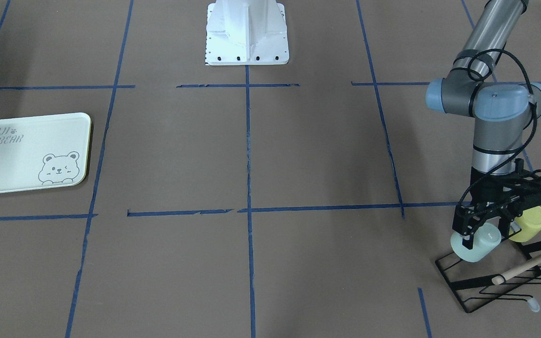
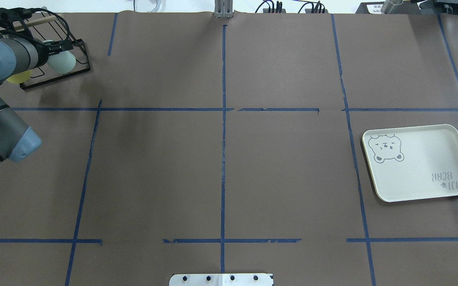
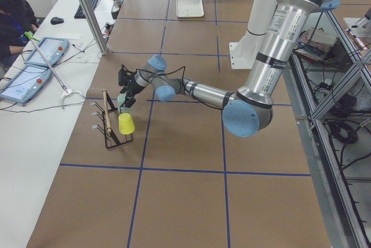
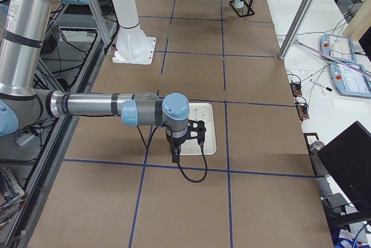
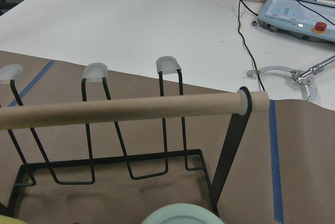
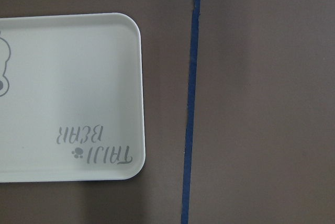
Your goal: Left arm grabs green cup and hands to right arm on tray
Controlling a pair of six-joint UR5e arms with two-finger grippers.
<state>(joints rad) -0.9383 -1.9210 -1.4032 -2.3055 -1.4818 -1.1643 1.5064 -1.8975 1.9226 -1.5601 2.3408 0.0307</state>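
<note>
Two left gripper (image 1: pixel 485 236) jaws straddle the green cup (image 1: pixel 479 247) on the black wire rack (image 1: pixel 486 282), clamp unclear; right gripper (image 4: pixel 175 154) hovers over the tray (image 2: pixel 420 171), jaws unreadable; grab step, next likely needs firm squeeze and lift-off.

At the table's far left corner, a black wire rack (image 1: pixel 496 281) with wooden dowel (image 1: pixel 533 261) crowds the pale mint-green plastic cup (image 1: pixel 482 246), a yellow-green plastic cup (image 1: pixel 531 224) just beside. Brown taped tabletop (image 1: pixel 308 150) runs to the cream bear-printed tray (image 1: pixel 12 159) by the right edge.
</note>
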